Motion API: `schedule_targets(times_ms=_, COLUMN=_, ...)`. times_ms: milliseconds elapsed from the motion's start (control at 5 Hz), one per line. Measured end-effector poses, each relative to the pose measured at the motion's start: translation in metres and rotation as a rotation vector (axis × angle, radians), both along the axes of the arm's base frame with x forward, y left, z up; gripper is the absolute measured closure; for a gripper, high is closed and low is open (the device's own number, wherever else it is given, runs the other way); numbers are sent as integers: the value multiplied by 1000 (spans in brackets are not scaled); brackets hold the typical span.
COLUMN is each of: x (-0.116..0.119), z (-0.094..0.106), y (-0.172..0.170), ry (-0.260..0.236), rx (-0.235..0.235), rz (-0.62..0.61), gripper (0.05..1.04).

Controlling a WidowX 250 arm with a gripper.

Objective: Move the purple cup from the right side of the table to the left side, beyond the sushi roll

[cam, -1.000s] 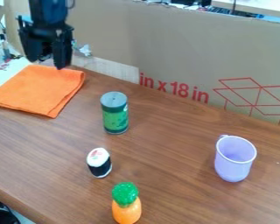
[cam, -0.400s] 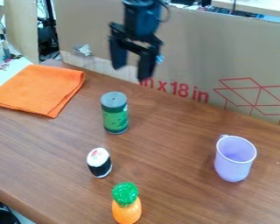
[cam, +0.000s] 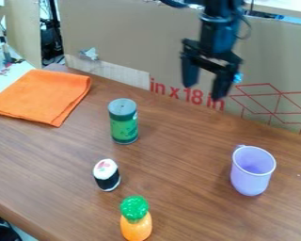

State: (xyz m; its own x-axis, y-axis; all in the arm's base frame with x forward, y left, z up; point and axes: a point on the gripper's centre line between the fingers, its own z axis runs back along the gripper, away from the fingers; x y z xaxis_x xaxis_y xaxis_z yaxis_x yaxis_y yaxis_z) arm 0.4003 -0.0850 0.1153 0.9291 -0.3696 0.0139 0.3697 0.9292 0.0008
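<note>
Brown cardboard panel (cam: 128, 42) with red print behind the gripper (cam: 203, 93); folded orange fabric cloth (cam: 43, 94) well to its left, on brown wooden table (cam: 178, 169).

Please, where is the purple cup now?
In the camera view, the cup stands upright at the right side of the table, below the open gripper and right of the green can.

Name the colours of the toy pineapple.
Orange body, green crown on the pineapple; camera view.
</note>
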Motion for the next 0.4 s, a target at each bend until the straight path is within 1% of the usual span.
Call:
schedule_targets(times_ms=200, x=-5, z=-1, y=-16, ry=20, rx=-25, rz=-19, gripper=83)
schedule_targets(times_ms=400, x=-16, z=-14, y=-16, ry=53, rx=-17, rz=-2, gripper=83)
